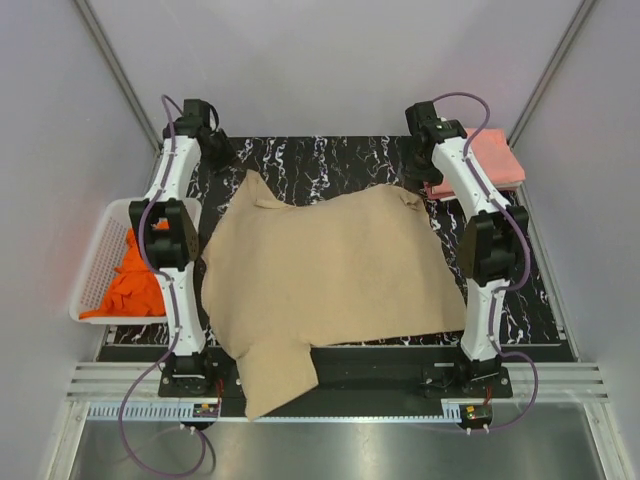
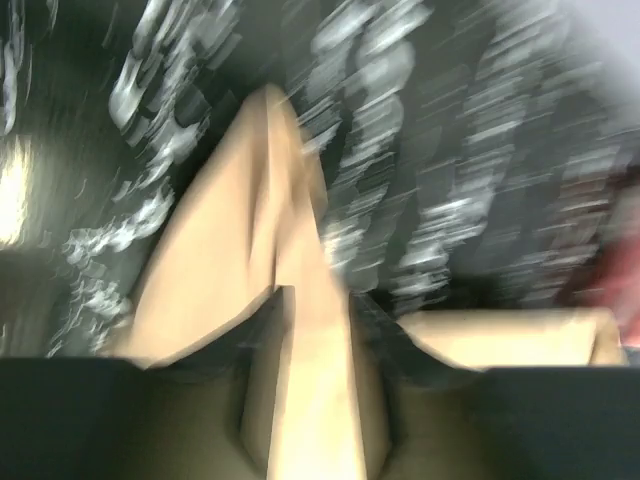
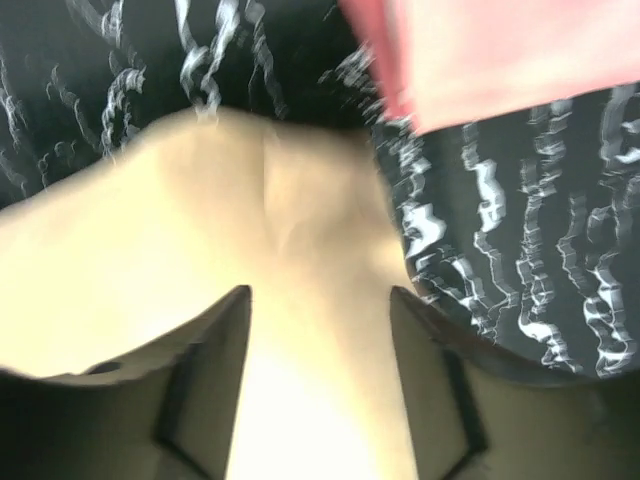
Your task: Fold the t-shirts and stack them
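Observation:
A tan t-shirt [image 1: 330,270] lies spread over the black marbled mat, one sleeve hanging over the near edge. My left gripper [image 1: 228,158] is at the shirt's far left tip. In the blurred left wrist view its jaws [image 2: 318,300] stand close together with a ridge of tan cloth [image 2: 220,250] between them. My right gripper [image 1: 420,178] is at the shirt's far right corner. In the right wrist view [image 3: 320,295] its jaws stand apart over the tan cloth [image 3: 150,230]. Folded salmon-pink shirts [image 1: 490,160] lie at the far right and show in the right wrist view [image 3: 500,50]. An orange shirt [image 1: 135,280] lies in the basket.
A white lattice basket [image 1: 95,270] stands off the mat's left edge, beside the left arm. The black marbled mat [image 1: 330,160] shows bare along its far side between the two grippers. Grey walls close in on both sides.

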You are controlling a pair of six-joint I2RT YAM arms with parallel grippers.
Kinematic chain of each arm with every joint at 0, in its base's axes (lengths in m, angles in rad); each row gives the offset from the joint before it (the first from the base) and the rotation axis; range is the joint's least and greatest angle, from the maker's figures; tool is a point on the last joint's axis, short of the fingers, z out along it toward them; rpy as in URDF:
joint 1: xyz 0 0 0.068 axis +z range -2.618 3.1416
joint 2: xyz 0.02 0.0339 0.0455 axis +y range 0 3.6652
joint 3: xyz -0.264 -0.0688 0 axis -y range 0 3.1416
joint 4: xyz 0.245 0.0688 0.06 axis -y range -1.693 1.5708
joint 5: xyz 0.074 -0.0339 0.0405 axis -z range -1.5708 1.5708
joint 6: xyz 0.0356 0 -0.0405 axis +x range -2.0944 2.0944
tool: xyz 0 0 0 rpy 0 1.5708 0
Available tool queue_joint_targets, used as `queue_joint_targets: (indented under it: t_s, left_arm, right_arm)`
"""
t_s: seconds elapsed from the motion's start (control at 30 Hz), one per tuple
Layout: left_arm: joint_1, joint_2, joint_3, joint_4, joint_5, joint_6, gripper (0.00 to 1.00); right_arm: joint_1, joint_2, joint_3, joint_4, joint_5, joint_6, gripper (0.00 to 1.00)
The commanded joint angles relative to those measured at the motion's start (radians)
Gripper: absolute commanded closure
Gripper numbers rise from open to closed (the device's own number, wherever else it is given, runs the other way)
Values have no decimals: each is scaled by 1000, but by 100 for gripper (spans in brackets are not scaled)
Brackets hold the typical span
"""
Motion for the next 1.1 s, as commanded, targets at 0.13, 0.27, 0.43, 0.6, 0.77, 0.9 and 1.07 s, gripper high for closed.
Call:
queue_joint_targets:
  t_s: [0.13, 0.27, 0.43, 0.6, 0.77, 0.9, 1.07]
  left_arm:
    - [-2, -201, -215, -2, -24, 88, 40]
    - [-8, -235, -346, 69, -38, 85, 41]
    - [-40, -207, -423, 161, -45, 56, 44]
    - [-66, -146, -414, 193, -78, 30, 47]
    - [-71, -49, -352, 207, -93, 4, 50]
    - [-72, 1, -320, 205, -122, -22, 51]
    - [-74, 52, -297, 207, -142, -28, 47]
  right_arm:
    - [12, -165, -145, 85, -221, 36, 25]
    - [49, -245, -324, 194, -321, 80, 24]
    - [150, -264, -493, 356, -468, 123, 24]
    - [193, -250, -562, 411, -510, 146, 25]
    - [195, -288, -633, 428, -510, 132, 25]
    - [195, -310, -667, 428, -493, 113, 24]
    - [196, -328, -705, 428, -491, 102, 24]
